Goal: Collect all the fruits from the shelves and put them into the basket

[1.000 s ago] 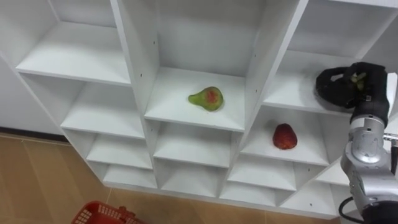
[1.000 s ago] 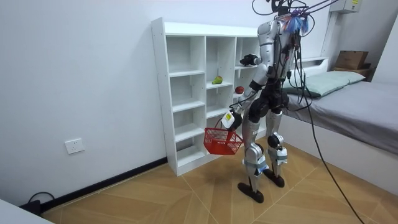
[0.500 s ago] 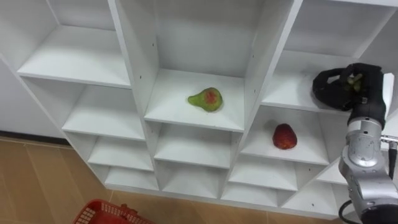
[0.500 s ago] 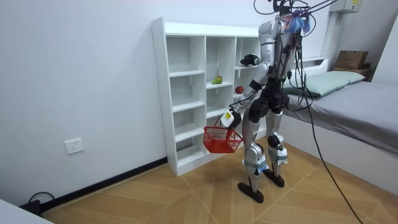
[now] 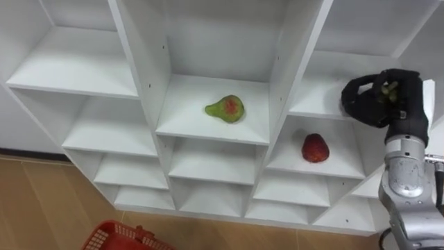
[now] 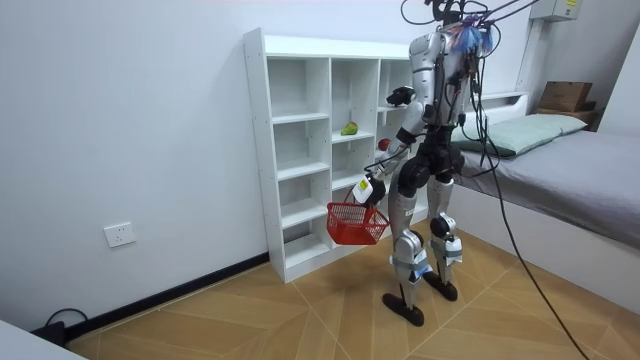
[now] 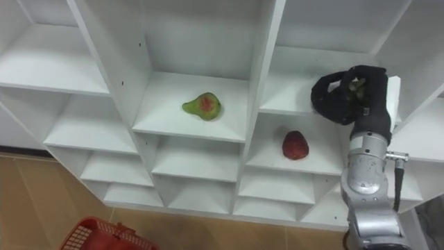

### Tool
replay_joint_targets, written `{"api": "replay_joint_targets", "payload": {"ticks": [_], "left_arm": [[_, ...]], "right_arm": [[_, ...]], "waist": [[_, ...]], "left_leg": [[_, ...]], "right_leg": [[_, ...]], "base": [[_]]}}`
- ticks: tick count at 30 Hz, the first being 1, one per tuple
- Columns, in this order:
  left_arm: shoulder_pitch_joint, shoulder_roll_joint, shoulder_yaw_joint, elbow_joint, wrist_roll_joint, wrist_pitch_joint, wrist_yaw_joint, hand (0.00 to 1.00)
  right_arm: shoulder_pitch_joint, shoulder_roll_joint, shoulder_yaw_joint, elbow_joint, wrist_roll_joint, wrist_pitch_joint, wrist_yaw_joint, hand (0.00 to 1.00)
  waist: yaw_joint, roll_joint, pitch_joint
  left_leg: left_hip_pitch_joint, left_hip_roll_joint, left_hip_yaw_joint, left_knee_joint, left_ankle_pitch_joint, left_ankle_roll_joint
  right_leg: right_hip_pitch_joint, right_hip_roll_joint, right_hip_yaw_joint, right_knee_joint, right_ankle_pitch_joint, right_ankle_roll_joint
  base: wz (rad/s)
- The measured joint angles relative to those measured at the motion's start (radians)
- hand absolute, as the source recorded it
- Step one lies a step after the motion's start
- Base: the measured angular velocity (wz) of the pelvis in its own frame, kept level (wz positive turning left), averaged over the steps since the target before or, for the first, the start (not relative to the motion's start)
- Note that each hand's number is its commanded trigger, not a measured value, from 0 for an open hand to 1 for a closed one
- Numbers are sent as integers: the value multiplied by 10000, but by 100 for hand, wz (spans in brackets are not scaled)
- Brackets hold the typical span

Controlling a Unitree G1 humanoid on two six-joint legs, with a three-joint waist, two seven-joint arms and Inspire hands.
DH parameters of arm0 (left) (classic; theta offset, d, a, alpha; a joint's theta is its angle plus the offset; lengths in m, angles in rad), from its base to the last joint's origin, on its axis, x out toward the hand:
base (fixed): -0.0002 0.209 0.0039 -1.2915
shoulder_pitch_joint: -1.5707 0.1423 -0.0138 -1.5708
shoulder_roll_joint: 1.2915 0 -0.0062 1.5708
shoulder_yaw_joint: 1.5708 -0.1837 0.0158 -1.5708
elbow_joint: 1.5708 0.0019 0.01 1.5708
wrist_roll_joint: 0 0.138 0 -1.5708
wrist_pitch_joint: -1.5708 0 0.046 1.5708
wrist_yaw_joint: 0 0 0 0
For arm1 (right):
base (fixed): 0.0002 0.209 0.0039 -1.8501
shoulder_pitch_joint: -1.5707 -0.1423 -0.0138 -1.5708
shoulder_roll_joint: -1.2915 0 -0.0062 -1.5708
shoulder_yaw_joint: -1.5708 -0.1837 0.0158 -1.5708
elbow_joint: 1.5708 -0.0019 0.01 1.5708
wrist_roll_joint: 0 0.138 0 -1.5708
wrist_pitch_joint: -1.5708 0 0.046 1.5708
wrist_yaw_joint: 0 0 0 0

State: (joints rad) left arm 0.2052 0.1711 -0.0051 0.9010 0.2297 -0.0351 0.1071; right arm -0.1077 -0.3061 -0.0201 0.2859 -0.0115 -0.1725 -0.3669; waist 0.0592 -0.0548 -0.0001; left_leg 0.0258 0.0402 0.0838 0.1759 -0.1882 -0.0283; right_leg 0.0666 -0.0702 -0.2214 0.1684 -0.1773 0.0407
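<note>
White closet shelves (image 5: pixel 76 69), pear (image 5: pixel 225 109), red fruit (image 5: pixel 315 148)

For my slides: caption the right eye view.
Right hand grips green fruit at the closet; pear, red fruit shelved.

**Held fruit mostly covered, basket cut off**

At the closet's (image 5: pixel 187 104) right-hand column, the right hand's (image 5: pixel 404 104) fingers (image 5: pixel 357 92) cover nearly all of a greenish fruit (image 5: pixel 386 88), so its kind cannot be told. Below the closet, the picture's bottom edge cuts the red basket (image 5: pixel 112 237). The closet's top and sides run out of frame.
</note>
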Motion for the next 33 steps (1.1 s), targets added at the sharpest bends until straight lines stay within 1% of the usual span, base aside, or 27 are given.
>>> {"api": "replay_joint_targets", "payload": {"ticks": [3,4,7,8,12,15,17,19,22,25,28,30,31,33], "left_arm": [[3,-4,4,-1,16,0,0,100],[1,-4,4,0,55,0,0,100],[-17,-3,-3,-1,61,-21,1,100],[-16,-3,-11,-1,70,-26,1,100],[-20,-5,-10,-8,80,-60,1,100],[-23,-7,-12,-11,77,-106,1,100],[-25,-9,-10,-22,78,-140,1,100],[-31,-13,-10,-22,78,-204,-2,100],[-29,-32,-11,-25,82,-326,-12,100],[-75,-32,-220,-23,-18,-389,-10,100],[-177,-37,-528,-13,-24,-447,-7,100],[-214,-52,-653,5,-101,-550,-6,100],[-256,-52,-772,9,-338,-581,0,100],[-375,-63,-938,10,-530,-581,-1,100]], "right_arm": [[325,19,0,-544,-363,4,61,100],[409,75,-1,-749,-360,4,145,100],[534,296,1,-1133,-345,3,399,100],[542,316,21,-1194,-346,4,454,100],[729,318,324,-1847,-354,15,869,100],[1144,345,661,-2398,-374,11,1227,100],[1466,491,795,-2611,-627,12,1510,100],[1707,744,837,-2686,-856,12,1856,100],[1784,761,910,-2724,-1037,8,2165,100],[1786,753,1227,-2832,-1104,8,2198,100],[1798,758,1664,-2877,-1104,8,2305,100],[1852,761,1903,-2876,-1058,6,2347,100],[1928,764,2060,-2876,-1052,6,2368,100],[2058,760,2325,-2876,-1072,6,2393,100]], "waist": [[-16,23,-3],[-20,43,-1],[-51,75,13],[-69,83,16],[-118,108,20],[-121,122,17],[-118,135,16],[-117,189,9],[-106,273,2],[-214,321,-23],[-233,326,-27],[-197,327,-26],[-205,331,-23],[-209,361,-2]], "left_leg": [[33,0,44,-15,0,0],[47,0,53,-15,0,0],[52,-1,58,-29,1,1],[47,-1,68,-28,1,1],[38,0,109,-6,2,3],[9,0,142,4,1,3],[-13,1,142,26,1,3],[-62,1,142,48,0,3],[-146,1,143,46,0,4],[-117,2,137,37,1,4],[-121,2,153,37,1,4],[-121,2,169,40,1,5],[-122,2,168,44,1,5],[-128,2,167,44,1,5]], "right_leg": [[0,4,107,-2,0,0],[2,5,174,-3,0,0],[-10,7,204,-6,0,0],[-17,7,203,-7,0,0],[-46,7,241,7,0,0],[-86,6,262,28,0,0],[-86,6,262,30,0,0],[-123,6,265,37,2,-3],[-169,6,267,37,3,-5],[-181,9,273,31,4,-6],[-215,10,301,32,4,-6],[-221,9,310,32,4,-7],[-220,8,311,32,4,-7],[-221,5,301,24,4,-7]], "base": [[-3],[-5],[-1],[-3],[-4],[-3],[0],[0],[0],[0],[0],[0],[0],[0]]}}
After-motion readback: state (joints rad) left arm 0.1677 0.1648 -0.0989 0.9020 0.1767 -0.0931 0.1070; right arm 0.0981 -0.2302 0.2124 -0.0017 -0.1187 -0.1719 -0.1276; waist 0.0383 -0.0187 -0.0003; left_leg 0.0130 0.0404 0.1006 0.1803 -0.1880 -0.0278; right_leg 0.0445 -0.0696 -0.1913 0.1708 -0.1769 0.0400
